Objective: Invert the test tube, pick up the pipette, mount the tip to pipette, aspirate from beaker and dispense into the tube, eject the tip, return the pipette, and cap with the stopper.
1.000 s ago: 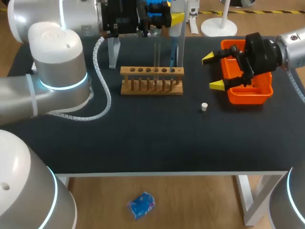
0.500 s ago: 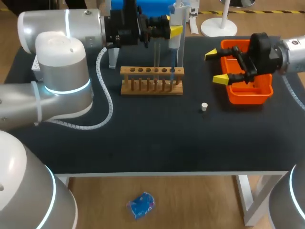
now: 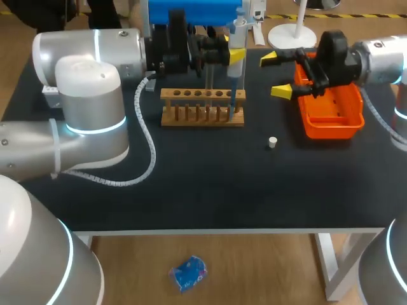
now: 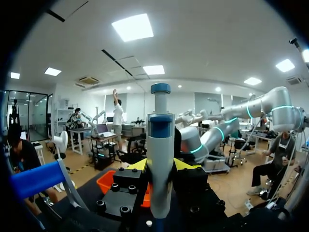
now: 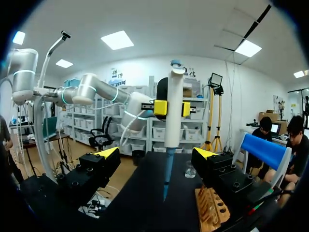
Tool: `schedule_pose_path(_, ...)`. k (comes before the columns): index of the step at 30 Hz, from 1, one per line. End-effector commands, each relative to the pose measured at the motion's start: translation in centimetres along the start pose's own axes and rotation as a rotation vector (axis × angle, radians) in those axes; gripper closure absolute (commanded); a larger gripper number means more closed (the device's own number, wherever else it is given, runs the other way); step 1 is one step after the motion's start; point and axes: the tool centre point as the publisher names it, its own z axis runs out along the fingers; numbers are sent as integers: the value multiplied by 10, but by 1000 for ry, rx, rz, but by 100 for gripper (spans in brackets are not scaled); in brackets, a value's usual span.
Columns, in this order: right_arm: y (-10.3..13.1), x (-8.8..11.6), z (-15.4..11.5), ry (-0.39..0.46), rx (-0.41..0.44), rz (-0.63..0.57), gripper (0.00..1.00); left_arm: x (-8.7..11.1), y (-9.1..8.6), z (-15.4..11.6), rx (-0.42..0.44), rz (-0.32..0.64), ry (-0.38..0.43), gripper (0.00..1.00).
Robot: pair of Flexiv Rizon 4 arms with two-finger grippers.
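**Black worktop (image 3: 210, 190), pipette (image 3: 236, 76) parked over the rack (image 3: 202, 115)**

The pipette is clamped upright in the left gripper (image 3: 230, 52), with its blue tip down by the right end of the wooden rack. A glass tube (image 3: 210, 79) is stood in the rack. The right gripper (image 3: 275, 74) is held wide apart at the left edge of the orange tray (image 3: 331, 124). A small white stopper (image 3: 273, 142) is seen lying between rack and tray.

Black table top (image 3: 191, 190) | wooden rack (image 3: 202, 121) with a row of holes, standing toward the back | open-topped orange bin (image 3: 331, 130) to its right (well apart)
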Motion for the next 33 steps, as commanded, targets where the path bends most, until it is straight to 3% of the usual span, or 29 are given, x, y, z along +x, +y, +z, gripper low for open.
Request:
schedule_pose_path(1, 1, -11, 10, 13, 8, 8, 0, 0, 4, 2, 4, 0, -7, 100)
schedule_pose_path(11, -2, -28, 27, 0, 16, 50, 0, 1, 10, 6, -11, 5, 5, 100)
schedule_pose_path(33, 4, -25, 59, 54, 6, 48, 0, 0, 16, 5, -2, -3, -29, 100)
